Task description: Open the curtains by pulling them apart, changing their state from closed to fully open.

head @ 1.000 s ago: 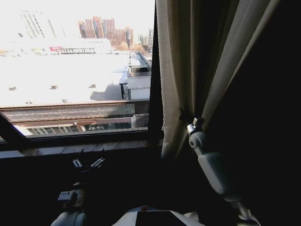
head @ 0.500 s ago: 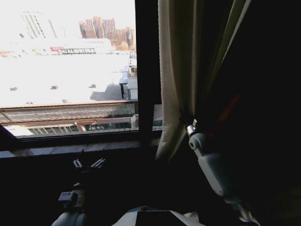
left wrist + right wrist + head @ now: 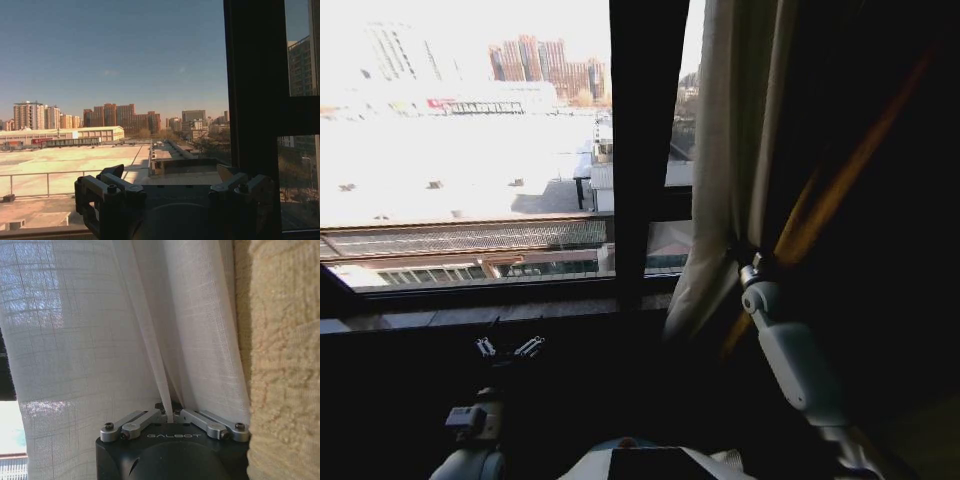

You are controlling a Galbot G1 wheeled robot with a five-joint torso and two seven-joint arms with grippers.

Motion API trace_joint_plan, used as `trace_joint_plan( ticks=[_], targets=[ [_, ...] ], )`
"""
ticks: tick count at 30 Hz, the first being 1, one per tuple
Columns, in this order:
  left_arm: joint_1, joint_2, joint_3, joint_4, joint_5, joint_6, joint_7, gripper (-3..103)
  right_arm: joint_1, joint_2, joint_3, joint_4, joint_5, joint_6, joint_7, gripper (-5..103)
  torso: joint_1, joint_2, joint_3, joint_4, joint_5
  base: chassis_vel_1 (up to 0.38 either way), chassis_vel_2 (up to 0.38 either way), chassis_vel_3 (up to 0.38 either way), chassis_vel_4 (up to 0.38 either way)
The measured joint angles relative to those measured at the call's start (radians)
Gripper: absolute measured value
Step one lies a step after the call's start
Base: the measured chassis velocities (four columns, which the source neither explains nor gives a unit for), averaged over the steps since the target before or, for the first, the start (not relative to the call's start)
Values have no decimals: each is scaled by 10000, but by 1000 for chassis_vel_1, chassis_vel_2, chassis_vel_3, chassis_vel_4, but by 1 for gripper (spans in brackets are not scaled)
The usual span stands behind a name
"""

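The curtains (image 3: pixel 720 150) hang as a bunched sheer white panel right of the window's middle bar. My right gripper (image 3: pixel 752 262) is raised at about sill height and is shut on a fold of that panel. In the right wrist view the fingers (image 3: pixel 145 420) meet on a thin pleat of the curtains (image 3: pixel 90 340). My left gripper (image 3: pixel 507 347) sits low under the sill, open and holding nothing. In the left wrist view the left gripper (image 3: pixel 172 181) faces the bare glass with its fingers wide apart.
A dark vertical window frame bar (image 3: pixel 645 150) (image 3: pixel 255 100) stands between the panes. The sill (image 3: pixel 470 315) runs across below the glass. A thick tan drape (image 3: pixel 285 365) hangs right beside the sheer fabric, also seen as an orange strip (image 3: pixel 840 190).
My right gripper has moved to the right with the curtain fold in it, uncovering the frame bar and a strip of pane beyond it. The left arm has not moved.
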Motion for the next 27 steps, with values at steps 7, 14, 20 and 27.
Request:
trace_joint_plan(
  ticks=[7,14,20,27],
  targets=[
    [-24,-36,13,-15,-78,-1,3,100,33,-346,913,-841,-188,191,-30,0,-1,0,0,0,-2,0,0,0,0],
    [-12,-129,69,-47,-51,-29,28,100,-137,-566,1098,-876,-200,254,-94,0,0,-1,0,-1,0,0,0,0,0],
    [12,-257,129,-104,55,-39,36,100,-595,-540,920,-171,-190,249,-222,15,-1,0,-1,0,-5,0,0,0,0],
    [-57,-327,65,-228,85,176,151,100,-2256,117,325,2158,-127,186,-303,41,-1,0,-1,1,-3,0,0,0,0]
  ],
)
